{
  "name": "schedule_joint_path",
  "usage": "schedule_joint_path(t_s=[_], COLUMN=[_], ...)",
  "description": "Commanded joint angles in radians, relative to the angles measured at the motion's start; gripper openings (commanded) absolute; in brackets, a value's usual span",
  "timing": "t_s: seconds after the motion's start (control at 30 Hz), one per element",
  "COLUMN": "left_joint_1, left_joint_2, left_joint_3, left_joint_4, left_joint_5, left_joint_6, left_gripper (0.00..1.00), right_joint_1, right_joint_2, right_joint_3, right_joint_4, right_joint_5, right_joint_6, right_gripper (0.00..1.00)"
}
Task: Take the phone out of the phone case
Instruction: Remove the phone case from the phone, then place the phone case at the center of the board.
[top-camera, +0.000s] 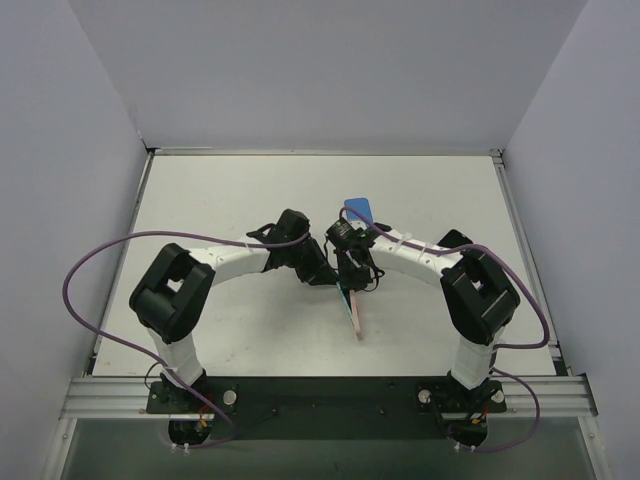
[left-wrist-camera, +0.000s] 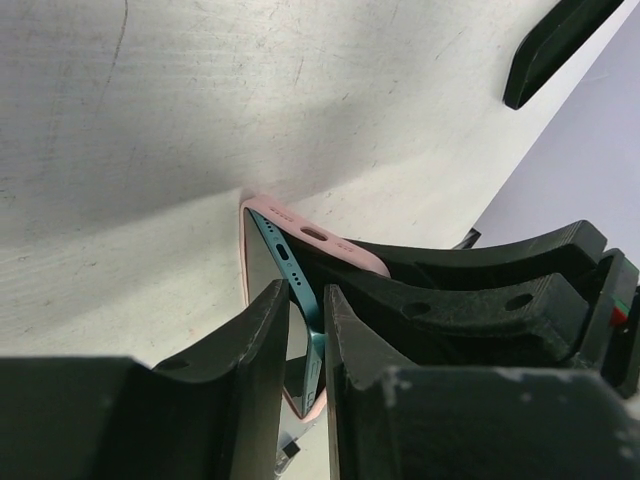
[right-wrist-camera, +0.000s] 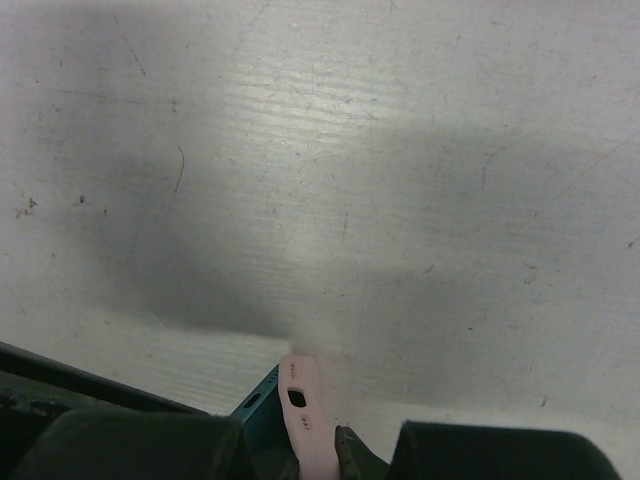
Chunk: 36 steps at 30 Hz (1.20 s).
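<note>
The phone is teal with a dark screen, in a pink case. In the left wrist view the phone's (left-wrist-camera: 291, 272) bottom edge stands peeled away from the case (left-wrist-camera: 316, 234). My left gripper (left-wrist-camera: 305, 300) is shut on the phone's freed edge. My right gripper (right-wrist-camera: 310, 462) is shut on the pink case (right-wrist-camera: 302, 398), with the teal phone (right-wrist-camera: 257, 402) beside it. In the top view both grippers, left (top-camera: 325, 274) and right (top-camera: 352, 280), meet at mid-table, and the case's pink end (top-camera: 355, 320) sticks out toward me. A blue end (top-camera: 358, 210) shows beyond the right gripper.
The white table (top-camera: 220, 190) is walled on three sides. Purple cables loop off both arms. The right gripper's black fingers (left-wrist-camera: 470, 290) lie close against the left gripper in the left wrist view.
</note>
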Motion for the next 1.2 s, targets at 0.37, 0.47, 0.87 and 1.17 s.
schedule_joint_path(t_s=[0.37, 0.47, 0.87, 1.17], left_joint_1=[0.017, 0.017, 0.055, 0.166], left_joint_2=[-0.143, -0.164, -0.172, -0.175], left_joint_3=[0.010, 0.005, -0.021, -0.085], left_joint_4=[-0.240, -0.231, -0.196, -0.121], left_joint_5=[-0.022, -0.011, 0.009, 0.078], left_joint_6=[0.107, 0.099, 0.105, 0.176], left_gripper=[0.00, 0.00, 0.00, 0.00], right_joint_1=[-0.080, -0.082, -0.123, -0.302], right_joint_2=[-0.045, -0.051, -0.075, -0.173], right_joint_3=[-0.047, -0.032, 0.000, -0.096], right_joint_4=[-0.129, -0.129, -0.114, -0.028], right_joint_5=[0.122, 0.123, 0.089, 0.030], right_joint_6=[0.038, 0.038, 0.025, 0.008], right_gripper=[0.00, 0.00, 0.00, 0.00])
